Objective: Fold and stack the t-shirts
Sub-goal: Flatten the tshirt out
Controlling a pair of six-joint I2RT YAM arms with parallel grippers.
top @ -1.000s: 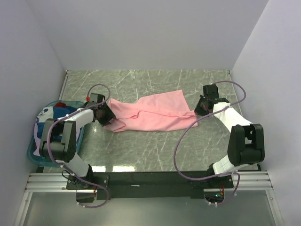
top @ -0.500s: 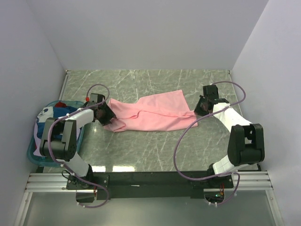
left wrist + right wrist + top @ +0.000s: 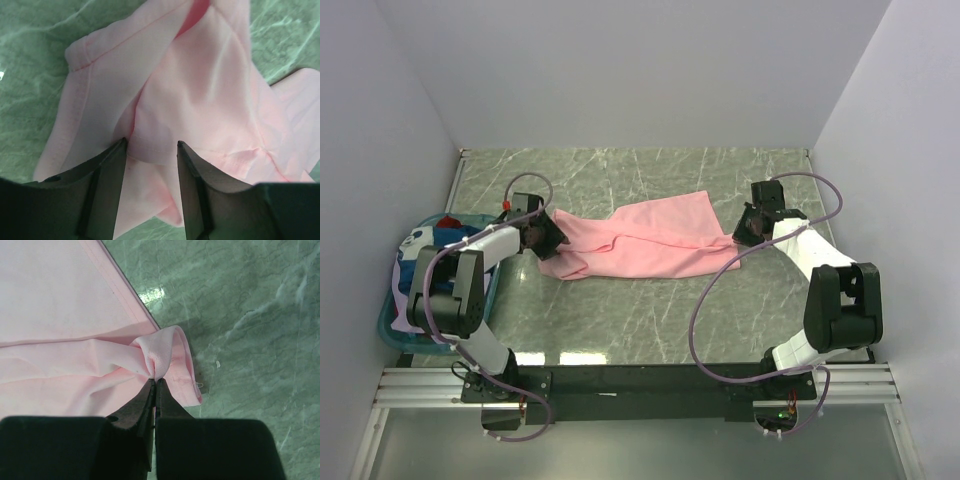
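Versus a second before: the left gripper [image 3: 544, 240] had crept slightly toward the far side and inward over the shirt's left end. The right gripper [image 3: 741, 238], the outline of the pink shirt [image 3: 650, 245] and the basket [image 3: 384, 326] looked the same. The pink shirt lay across the middle of the green marbled worktop [image 3: 620, 325], stretched left to right between the two grippers, with one flap angled toward the far right. In the left wrist view, the left gripper [image 3: 150, 146] had its jaws apart, sitting low over the rumpled left end of the shirt [image 3: 200, 90]. A raised fold of cloth ran between them. I couldn't tell whether the pads actually pressed on it, and bare worktop [image 3: 30, 75] showed to the left. In the right wrist view, the right gripper [image 3: 155, 382] had its jaws fully closed, pinching a small bunched corner of the shirt [image 3: 55, 315] at the hem. A loop of fabric poked out past the tips, a loose thread lay beside it, and the hem stitching ran off toward the top left. The worktop [image 3: 240, 315] was bare to the right of the pinch. The other shirts [image 3: 432, 246] were bunched in the teal basket at the worktop's left edge, just beside the left arm, with blue, white and red showing. The white one carried a dark print too small to read.
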